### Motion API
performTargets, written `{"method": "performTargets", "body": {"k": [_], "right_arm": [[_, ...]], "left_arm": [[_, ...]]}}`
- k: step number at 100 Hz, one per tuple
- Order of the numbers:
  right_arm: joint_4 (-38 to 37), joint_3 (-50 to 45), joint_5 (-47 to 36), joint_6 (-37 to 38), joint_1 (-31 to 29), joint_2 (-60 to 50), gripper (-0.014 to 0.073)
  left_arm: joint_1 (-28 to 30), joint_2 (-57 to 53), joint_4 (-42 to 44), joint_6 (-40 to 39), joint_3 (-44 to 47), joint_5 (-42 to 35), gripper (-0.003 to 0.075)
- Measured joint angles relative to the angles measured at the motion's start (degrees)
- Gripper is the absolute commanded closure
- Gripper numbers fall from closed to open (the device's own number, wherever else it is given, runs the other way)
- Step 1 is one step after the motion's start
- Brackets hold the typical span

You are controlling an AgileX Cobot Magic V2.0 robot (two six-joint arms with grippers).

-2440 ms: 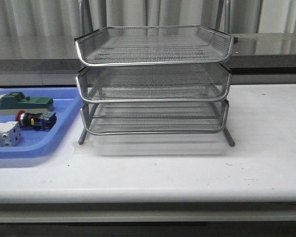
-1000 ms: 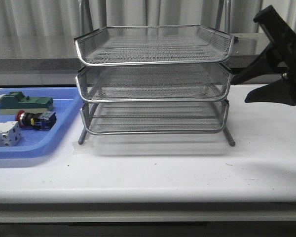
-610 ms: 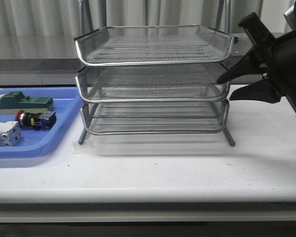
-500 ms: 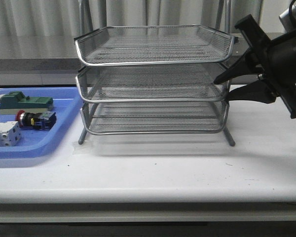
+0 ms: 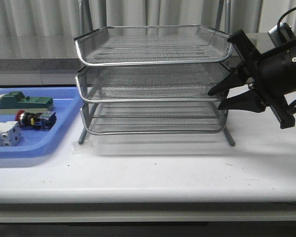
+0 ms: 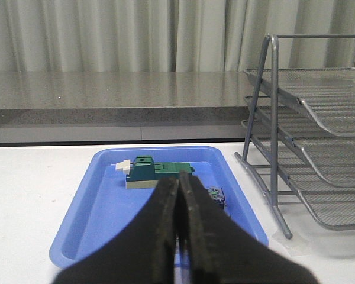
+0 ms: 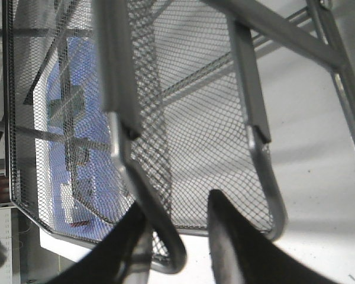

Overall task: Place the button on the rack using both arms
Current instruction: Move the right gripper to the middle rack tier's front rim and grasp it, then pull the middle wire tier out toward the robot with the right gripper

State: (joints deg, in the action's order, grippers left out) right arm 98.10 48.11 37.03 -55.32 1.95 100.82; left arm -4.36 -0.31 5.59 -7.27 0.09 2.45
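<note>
Reaching in from the right, the right gripper point(image 5: 218, 98) now has its open jaws straddling the corner of the rack's point(image 5: 153, 79) middle tray, likely to slide it out. Left gripper point(image 6: 178, 204) jaws closed, empty; button point(image 5: 35, 120) lies in the blue tray point(image 5: 64, 140).

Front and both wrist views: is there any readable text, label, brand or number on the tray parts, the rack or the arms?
None can be read.
The button, green block and white terminal block in the blue tray: any marking is too small to tell.
The rack: bare wire mesh, no label.
The right gripper and left gripper: plain black, no lettering visible.
</note>
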Motion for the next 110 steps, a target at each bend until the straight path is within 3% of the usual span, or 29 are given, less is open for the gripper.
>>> {"method": "performTargets", "body": {"k": [16, 66, 110], "right_arm": [[0.1, 0.13, 0.73, -0.47, 0.0, -0.01, 0.0669], [-3.2, -1.47, 3.1, -0.46, -0.24, -0.37, 0.0658], [-4.45, -17.54, 3.76, -1.83, -0.24, -13.56, 0.0658]], "left_arm": [[0.0, 0.0, 0.0, 0.0, 0.0, 0.0, 0.074], [0.0, 0.0, 0.0, 0.0, 0.0, 0.0, 0.074], [0.0, 0.0, 0.0, 0.0, 0.0, 0.0, 0.074]]}}
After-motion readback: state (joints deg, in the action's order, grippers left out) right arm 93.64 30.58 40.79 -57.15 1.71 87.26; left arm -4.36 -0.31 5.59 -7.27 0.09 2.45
